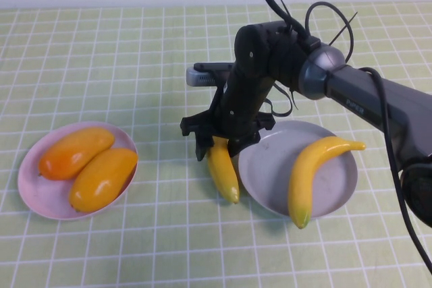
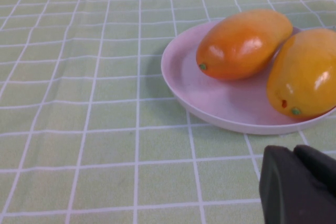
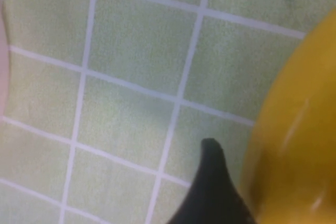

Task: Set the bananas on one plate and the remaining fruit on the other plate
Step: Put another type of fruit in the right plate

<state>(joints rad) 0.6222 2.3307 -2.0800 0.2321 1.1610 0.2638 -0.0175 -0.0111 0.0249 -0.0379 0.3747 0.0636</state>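
Both mangoes (image 1: 88,166) lie on the pink plate (image 1: 40,197), one banana (image 1: 314,170) rests on the grey-blue plate (image 1: 270,173), and the right gripper (image 1: 217,145) grips the second banana (image 1: 225,172) just beside that plate, while the clenched left gripper (image 2: 299,187) hovers near the pink plate

Bright, even light; blurry right-wrist close-up.
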